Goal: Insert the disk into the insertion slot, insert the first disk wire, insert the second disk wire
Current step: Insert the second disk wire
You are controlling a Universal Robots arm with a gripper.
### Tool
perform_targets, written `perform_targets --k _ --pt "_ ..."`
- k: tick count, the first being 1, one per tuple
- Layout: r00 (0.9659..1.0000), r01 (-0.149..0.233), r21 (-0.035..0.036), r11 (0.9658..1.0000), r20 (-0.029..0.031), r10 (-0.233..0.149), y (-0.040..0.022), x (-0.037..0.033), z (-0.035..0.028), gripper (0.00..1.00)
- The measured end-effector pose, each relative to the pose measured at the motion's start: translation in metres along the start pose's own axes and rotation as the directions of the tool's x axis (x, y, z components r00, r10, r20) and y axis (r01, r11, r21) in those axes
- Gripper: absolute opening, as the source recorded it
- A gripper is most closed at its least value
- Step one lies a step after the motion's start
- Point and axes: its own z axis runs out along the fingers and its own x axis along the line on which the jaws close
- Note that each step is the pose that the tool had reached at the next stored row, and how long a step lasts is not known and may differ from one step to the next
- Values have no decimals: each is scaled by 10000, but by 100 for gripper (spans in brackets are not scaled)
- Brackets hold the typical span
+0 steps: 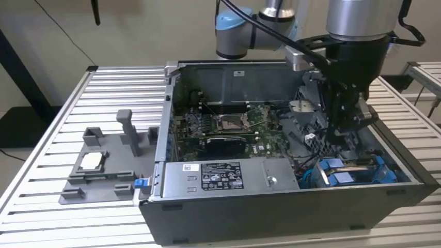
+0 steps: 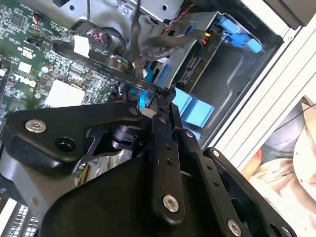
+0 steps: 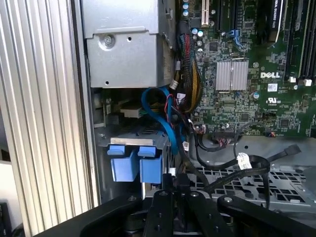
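One of three steps looks done: your disk [image 1: 352,170] sits in the insertion slot [image 1: 386,178], at the case corner on the exterior view's right.
Disk: blue carrier tabs show in all three views; in the first wrist view they sit level at the mouth of the bay [image 3: 134,163], just beside the case wall.
Slot: occupied, as far as you can see; whether the carrier has clicked fully home, you cannot tell.
Gripper: your gripper [image 2: 159,95] is down inside the case [image 1: 289,212], above the bay and next to the motherboard [image 1: 231,129].
Fingers: pressed close on a thin black wire [image 2: 106,63], pinched at the fingertips in the second wrist view.
Wire: runs from the fingertips back across the board; its free plug end is not clear.
Disk port: in the second wrist view the connector edge [image 2: 193,66] looks bare, nothing seated.
Progress: judged at the first wire step, underway; both wires left to seat.
Power supply [image 1: 227,175]: untouched, well apart from the gripper.
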Motion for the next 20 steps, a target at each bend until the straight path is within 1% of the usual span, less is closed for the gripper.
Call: perform_targets --k 7,10,12,13,14,15,17,18,19,20 --pt "9999 8 -145 9999 112 -6 -116 140 47 15" --pt "9999 21 -232 9997 119 -18 -195 177 67 15" --pt "9999 25 -254 9997 119 -22 -235 190 77 15" --pt "9999 24 -254 9997 123 -21 -245 197 84 15" --pt "9998 18 -258 9997 173 -14 -249 204 89 15" --pt "9996 6 -260 9997 285 2 -250 209 94 15" --pt "9984 -27 -269 9996 567 43 -254 224 104 15" --pt "9978 -39 -273 9996 667 57 -261 232 108 15" --pt "9974 -41 -295 9996 713 62 -275 239 112 15" --pt "9973 -37 -338 9994 738 62 -294 247 117 15"
